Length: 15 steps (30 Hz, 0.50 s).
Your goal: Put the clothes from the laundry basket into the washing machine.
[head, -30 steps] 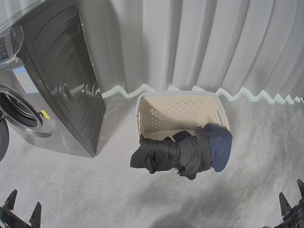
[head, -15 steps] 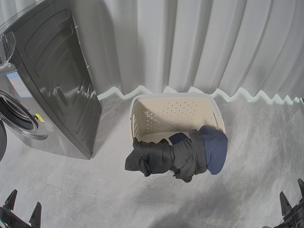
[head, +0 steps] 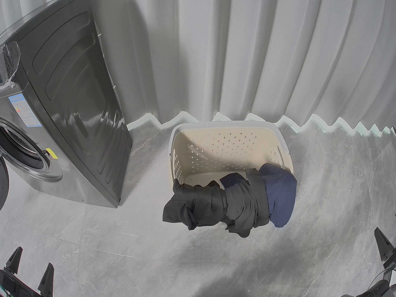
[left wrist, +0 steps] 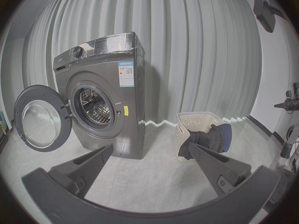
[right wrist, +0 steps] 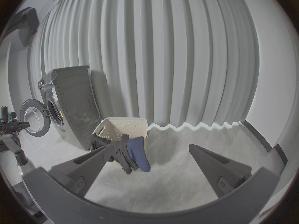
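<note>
Right tool (right wrist: 151,147) now farther right.

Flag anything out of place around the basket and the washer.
The dark clothes and a navy garment drape over the near rim of the laundry basket, hanging outside instead of lying in it. Crinkled plastic film covers the control panel of the washing machine.

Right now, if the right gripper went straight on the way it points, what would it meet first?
Most likely the white curtain, past bare floor. The right gripper stands open, and the laundry basket with its blue garment lies just beside that line; depth is unclear, so a brush is possible.
</note>
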Motion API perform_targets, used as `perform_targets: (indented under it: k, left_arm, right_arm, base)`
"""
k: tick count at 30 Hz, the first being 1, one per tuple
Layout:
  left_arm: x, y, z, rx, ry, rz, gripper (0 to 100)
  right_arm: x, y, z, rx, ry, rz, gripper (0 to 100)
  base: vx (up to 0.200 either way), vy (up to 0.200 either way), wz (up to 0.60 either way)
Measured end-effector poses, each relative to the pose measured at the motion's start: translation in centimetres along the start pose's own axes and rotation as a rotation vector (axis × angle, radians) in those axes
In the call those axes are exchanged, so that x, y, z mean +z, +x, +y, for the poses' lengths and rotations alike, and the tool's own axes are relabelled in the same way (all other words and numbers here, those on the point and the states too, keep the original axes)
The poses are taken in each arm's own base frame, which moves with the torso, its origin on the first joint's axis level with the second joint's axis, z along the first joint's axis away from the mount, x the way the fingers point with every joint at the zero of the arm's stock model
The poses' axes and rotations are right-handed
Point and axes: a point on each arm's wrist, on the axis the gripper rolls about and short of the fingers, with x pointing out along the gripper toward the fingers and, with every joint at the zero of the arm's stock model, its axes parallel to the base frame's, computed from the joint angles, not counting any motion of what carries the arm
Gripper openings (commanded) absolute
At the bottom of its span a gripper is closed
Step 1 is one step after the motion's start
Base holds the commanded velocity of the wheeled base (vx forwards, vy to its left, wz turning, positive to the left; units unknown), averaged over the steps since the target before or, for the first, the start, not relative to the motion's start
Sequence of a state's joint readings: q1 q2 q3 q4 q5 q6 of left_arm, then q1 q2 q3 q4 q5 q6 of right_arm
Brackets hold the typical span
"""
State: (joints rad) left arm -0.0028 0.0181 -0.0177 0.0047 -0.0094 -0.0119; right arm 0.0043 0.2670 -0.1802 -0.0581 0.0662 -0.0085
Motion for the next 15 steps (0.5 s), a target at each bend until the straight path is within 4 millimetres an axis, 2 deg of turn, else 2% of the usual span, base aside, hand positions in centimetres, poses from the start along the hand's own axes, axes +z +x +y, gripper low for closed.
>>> perform_targets:
  k: [7, 15]
  left_arm:
    - [0.0, 0.0, 0.0, 0.0, 0.0, 0.0, 100]
    - [0.0, 0.0, 0.0, -0.001, 0.0, 0.0, 100]
  right_arm:
    - [2.0, 4.9, -0.3, 0.007, 0.051, 0.139, 100]
    - [1.2, 11.0, -0.6, 0.02, 0.119, 0.333, 100]
  base:
    - [0.0, 0.0, 0.0]
    - [0.0, 0.0, 0.0]
